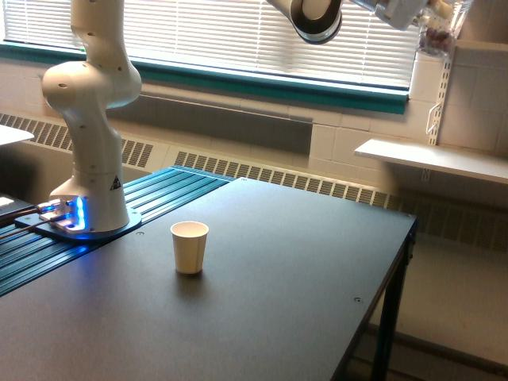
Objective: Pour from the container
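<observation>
High at the top of the exterior view's right, my gripper (429, 14) is shut on the container (439, 33), a clear plastic cup with pinkish-brown pieces at its bottom. The cup hangs about upright, far above the table and well off toward the exterior view's right of the paper cup. A small cream-white paper cup (190, 247) stands upright and open on the dark table (302, 286), left of its middle. The fingers themselves are mostly cut off by the frame's top edge.
The arm's white base (89, 159) stands on a blue ribbed plate (151, 198) at the table's left, with a blue light at its foot. A white wall shelf (432, 157) juts out at the right. Window blinds and a radiator grille run behind.
</observation>
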`<state>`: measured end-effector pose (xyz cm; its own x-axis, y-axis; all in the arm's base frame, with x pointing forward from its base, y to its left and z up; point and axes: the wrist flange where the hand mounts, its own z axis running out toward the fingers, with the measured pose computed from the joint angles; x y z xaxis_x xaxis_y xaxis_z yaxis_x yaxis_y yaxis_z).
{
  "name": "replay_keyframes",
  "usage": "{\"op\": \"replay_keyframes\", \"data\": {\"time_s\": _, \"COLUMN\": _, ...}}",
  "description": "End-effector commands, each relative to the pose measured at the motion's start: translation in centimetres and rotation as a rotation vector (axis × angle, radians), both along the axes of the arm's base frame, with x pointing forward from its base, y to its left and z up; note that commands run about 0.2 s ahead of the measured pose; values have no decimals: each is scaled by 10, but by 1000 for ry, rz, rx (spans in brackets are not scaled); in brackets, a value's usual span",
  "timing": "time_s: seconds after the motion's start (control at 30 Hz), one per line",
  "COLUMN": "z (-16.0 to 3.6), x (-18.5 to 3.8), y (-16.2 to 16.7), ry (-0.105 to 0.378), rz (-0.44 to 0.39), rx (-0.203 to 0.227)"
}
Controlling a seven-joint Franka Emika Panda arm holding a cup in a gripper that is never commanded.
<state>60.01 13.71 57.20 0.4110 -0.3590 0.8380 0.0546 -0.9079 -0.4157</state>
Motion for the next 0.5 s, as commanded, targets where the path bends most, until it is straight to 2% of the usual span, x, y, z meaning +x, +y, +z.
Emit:
{"op": "replay_keyframes", "data": {"time_s": 0.03, "z": -81, "x": -4, "y": -1, "ry": 237, "rz": -22, "rx": -36}}
{"op": "replay_keyframes", "data": {"time_s": 0.1, "z": -94, "x": -7, "y": -4, "ry": 290, "rz": -32, "rx": -42}}
{"op": "replay_keyframes", "data": {"time_s": 0.23, "z": -131, "x": -20, "y": -7, "ry": 416, "rz": -44, "rx": -81}}
{"op": "replay_keyframes", "data": {"time_s": 0.4, "z": -175, "x": -45, "y": -21, "ry": 590, "rz": -126, "rx": -65}}
{"op": "replay_keyframes", "data": {"time_s": 0.5, "z": -190, "x": -64, "y": -32, "ry": 674, "rz": -171, "rx": -62}}
